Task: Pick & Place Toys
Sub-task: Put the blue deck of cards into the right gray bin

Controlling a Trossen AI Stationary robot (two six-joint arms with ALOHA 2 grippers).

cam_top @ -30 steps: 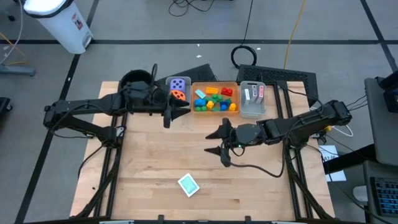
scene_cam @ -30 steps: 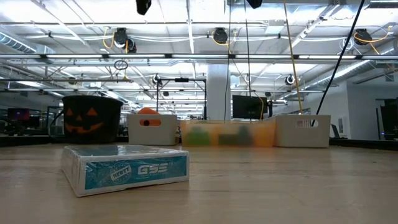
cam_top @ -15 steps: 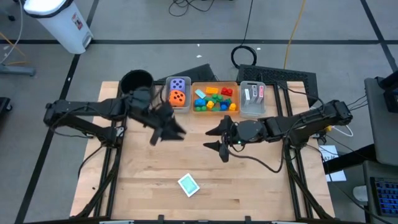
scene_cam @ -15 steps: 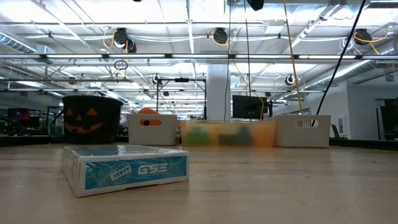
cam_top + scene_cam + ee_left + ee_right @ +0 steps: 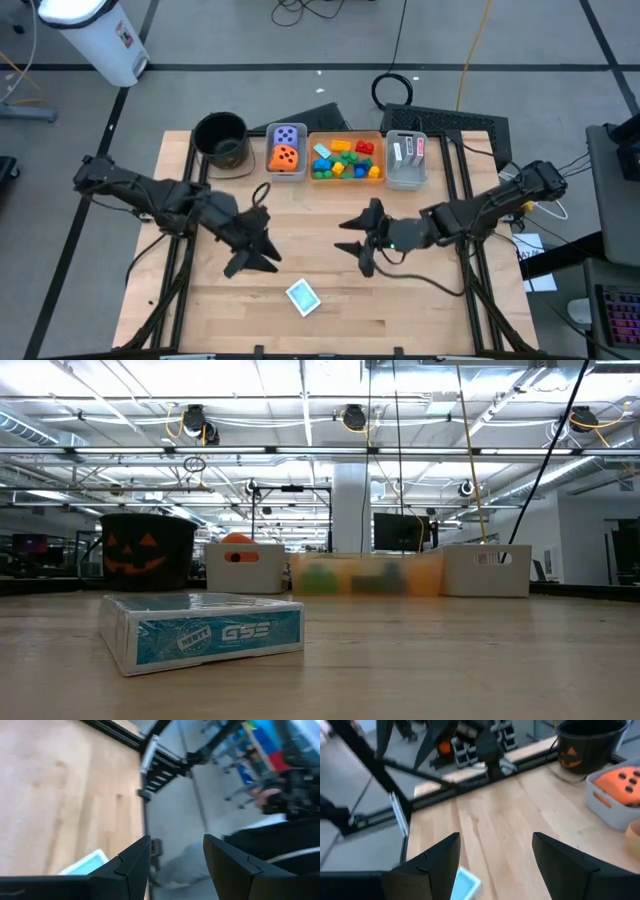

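Teal card lies alone near the front of the bench, well clear of the bins. Both grippers hang above it with jaws parted and empty, left gripper closer than right gripper; send both in and you risk them colliding. It lies flat, so you could skid it off the front edge. Along the back, the grey bin holds both dice, the orange bin the bricks, the clear bin cards, beside the black pot.
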